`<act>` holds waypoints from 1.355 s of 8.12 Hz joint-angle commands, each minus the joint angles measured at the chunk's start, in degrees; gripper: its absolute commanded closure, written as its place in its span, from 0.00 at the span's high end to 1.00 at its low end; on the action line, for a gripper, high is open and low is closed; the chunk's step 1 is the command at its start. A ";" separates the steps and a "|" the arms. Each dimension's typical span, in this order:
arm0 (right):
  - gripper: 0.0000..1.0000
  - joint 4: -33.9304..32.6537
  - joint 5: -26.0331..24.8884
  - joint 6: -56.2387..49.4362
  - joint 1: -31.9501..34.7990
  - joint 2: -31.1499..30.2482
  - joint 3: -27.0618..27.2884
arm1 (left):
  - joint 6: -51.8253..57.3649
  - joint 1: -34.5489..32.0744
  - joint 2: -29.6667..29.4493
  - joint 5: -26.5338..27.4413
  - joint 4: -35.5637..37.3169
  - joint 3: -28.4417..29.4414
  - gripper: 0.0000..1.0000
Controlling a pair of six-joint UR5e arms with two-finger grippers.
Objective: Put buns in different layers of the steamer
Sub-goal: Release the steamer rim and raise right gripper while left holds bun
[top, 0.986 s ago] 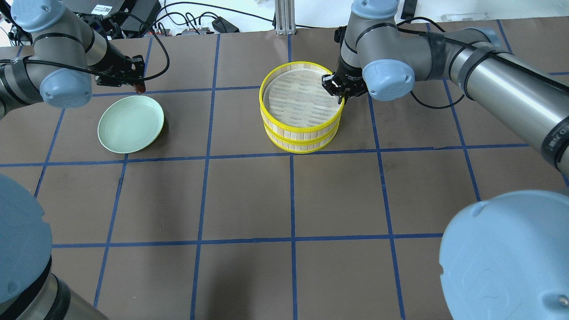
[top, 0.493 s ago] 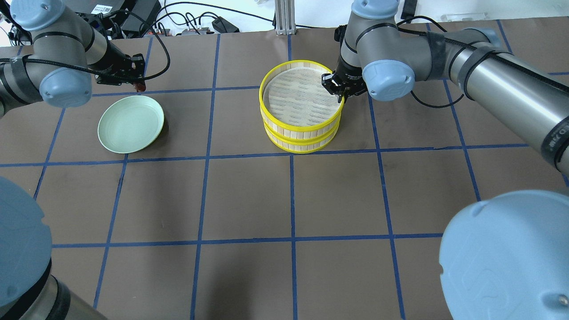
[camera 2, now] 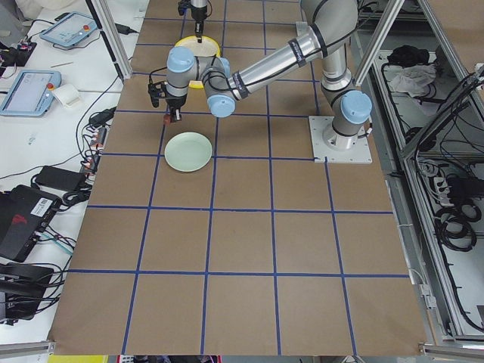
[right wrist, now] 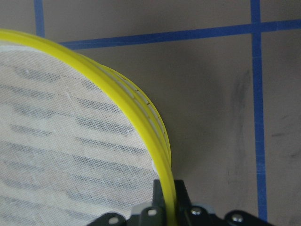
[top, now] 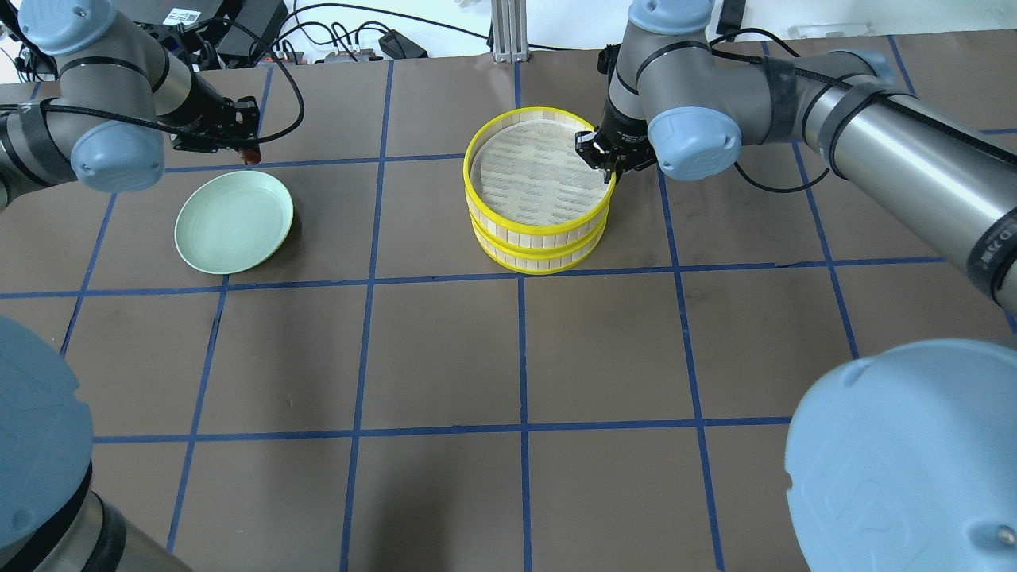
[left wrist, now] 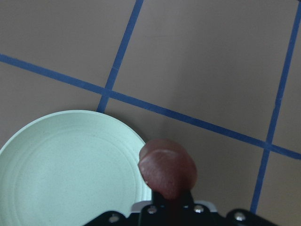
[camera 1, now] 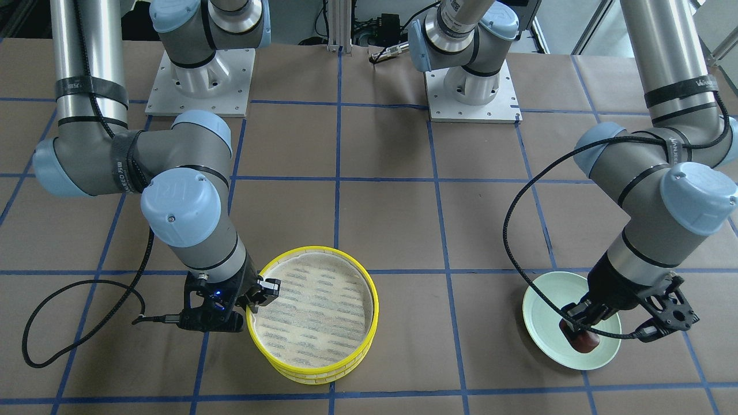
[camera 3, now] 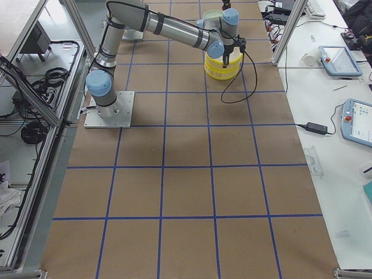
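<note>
Two yellow-rimmed steamer trays stand stacked mid-table, the top tray point(top: 470, 163) on the lower tray point(top: 540, 259). The top tray's mesh bottom point(camera 1: 311, 317) is bare. My right gripper point(top: 609, 168) is shut on the top tray's rim at its right side, seen close in the right wrist view point(right wrist: 141, 110). My left gripper point(top: 248, 149) is shut on the dark reddish-brown bun point(left wrist: 168, 168) and holds it over the far edge of the pale green plate point(top: 234, 222). The bun also shows in the front view point(camera 1: 585, 341). The cream-yellow bun is hidden.
The green plate point(camera 1: 545, 300) holds nothing else. Blue tape lines grid the brown table. Cables and power bricks point(top: 238, 32) lie past the table's far edge. A black cable point(camera 1: 75, 323) loops from my right wrist.
The top tray, held by my right gripper, still sits on the lower tray. My left gripper with the brown bun has not moved.
</note>
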 commanded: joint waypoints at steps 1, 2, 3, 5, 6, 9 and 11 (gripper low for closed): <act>0.14 0.00 -0.07 0.00 -0.04 0.04 0.08 | 0.09 0.09 -0.18 -0.01 -0.04 -0.07 0.00; 0.18 0.08 0.10 0.09 -0.04 -0.05 0.08 | 0.61 0.09 -0.18 -0.01 -0.13 0.02 0.00; 0.32 0.08 0.11 0.09 -0.04 0.04 0.17 | 0.88 0.09 -0.18 0.08 -0.13 -0.07 0.00; 0.61 0.08 0.11 0.18 -0.04 0.04 0.17 | 0.97 0.09 -0.18 0.08 -0.22 -0.07 0.00; 0.65 0.08 0.19 0.18 -0.04 -0.05 0.17 | 0.97 0.09 -0.18 0.08 -0.13 -0.07 0.00; 0.73 2.96 -0.42 -1.57 -1.43 -3.20 -2.11 | 0.10 -2.79 1.04 -0.18 0.48 0.89 0.00; 0.73 12.86 -0.51 -6.30 -4.85 -9.43 -3.25 | -2.79 -9.72 3.33 -0.54 0.92 2.13 0.00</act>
